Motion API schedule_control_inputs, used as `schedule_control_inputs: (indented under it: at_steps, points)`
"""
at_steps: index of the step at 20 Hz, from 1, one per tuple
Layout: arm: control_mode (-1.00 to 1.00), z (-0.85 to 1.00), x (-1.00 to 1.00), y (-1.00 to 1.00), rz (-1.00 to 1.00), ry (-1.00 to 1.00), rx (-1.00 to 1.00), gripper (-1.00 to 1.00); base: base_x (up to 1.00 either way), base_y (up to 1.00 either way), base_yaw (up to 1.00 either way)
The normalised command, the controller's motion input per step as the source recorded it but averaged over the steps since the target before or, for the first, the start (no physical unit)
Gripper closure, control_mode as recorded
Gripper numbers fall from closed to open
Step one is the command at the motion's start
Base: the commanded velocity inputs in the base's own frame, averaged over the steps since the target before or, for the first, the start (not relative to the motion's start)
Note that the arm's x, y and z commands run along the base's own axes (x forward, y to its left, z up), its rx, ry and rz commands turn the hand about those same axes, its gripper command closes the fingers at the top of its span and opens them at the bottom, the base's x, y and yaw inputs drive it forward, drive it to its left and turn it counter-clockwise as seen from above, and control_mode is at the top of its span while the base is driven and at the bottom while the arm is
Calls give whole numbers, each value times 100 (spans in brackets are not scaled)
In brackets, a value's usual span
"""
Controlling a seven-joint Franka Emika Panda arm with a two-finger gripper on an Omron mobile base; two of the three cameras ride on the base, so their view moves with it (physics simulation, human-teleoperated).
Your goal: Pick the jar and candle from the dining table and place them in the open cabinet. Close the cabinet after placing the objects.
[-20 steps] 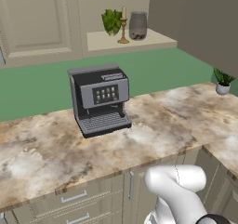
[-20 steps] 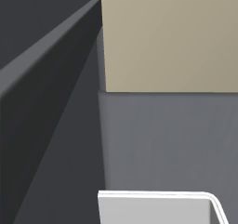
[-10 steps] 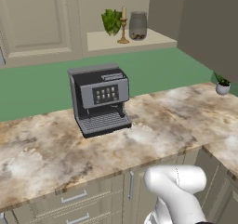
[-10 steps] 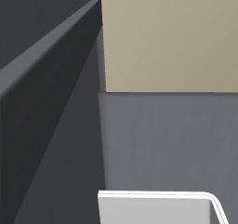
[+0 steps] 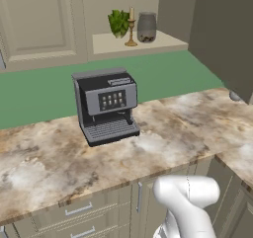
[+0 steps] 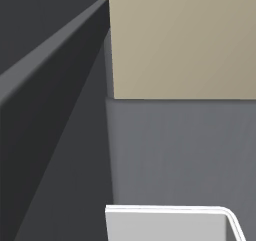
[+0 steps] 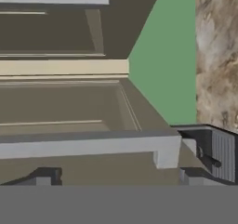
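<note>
Marbled stone of the kitchen counter [image 5: 163, 148] runs across the near ground, with a dark coffee machine [image 5: 106, 106] standing on it.

- Past a strip of green wall [image 5: 44, 96], far side: pale ledge [image 5: 158, 40]. On it, left to right, a plant [image 5: 118, 22], the candle [image 5: 131, 27] and the jar [image 5: 147, 27], set close together. Candle upright, long axis vertical. Jar upright too.
- Gripper [image 7: 118, 176]: jaws spread wide, nothing between them. Well apart from jar and candle.
- Hand view: cabinet door [image 7: 60, 111] right ahead of the fingertips [image 7: 46, 175], its silver bar handle [image 7: 93, 144] just beyond them.
- The bar's long axis runs from one fingertip toward the other, along the jaw line, not across it. As it stands the jaws would not straddle the bar; probably a wrist roll or a flat push is called for.
- Dark panel at upper right of the left base view [image 5: 222, 34]: possibly that same door, too close to be sure.
</note>
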Motion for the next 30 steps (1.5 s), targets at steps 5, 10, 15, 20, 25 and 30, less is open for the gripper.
schedule_control_inputs:
  at_steps: [5, 10, 15, 20, 25, 30]
  points:
    - [-100, 0, 25, 72, 4, 4, 0, -100, 0, 0, 0]
    - [-100, 0, 21, 79, 1, 2, 0, -100, 0, 0, 0]
    - [-100, 0, 24, 78, 1, 1, 0, -100, 0, 0, 0]
    - [-100, 0, 32, 75, 0, 1, 0, -100, 0, 0, 0]
    - [-100, -2, 37, 83, 0, 1, -1, -100, 0, 0, 0]
    - [-100, -1, 46, 78, 0, 0, -1, -100, 0, 0, 0]
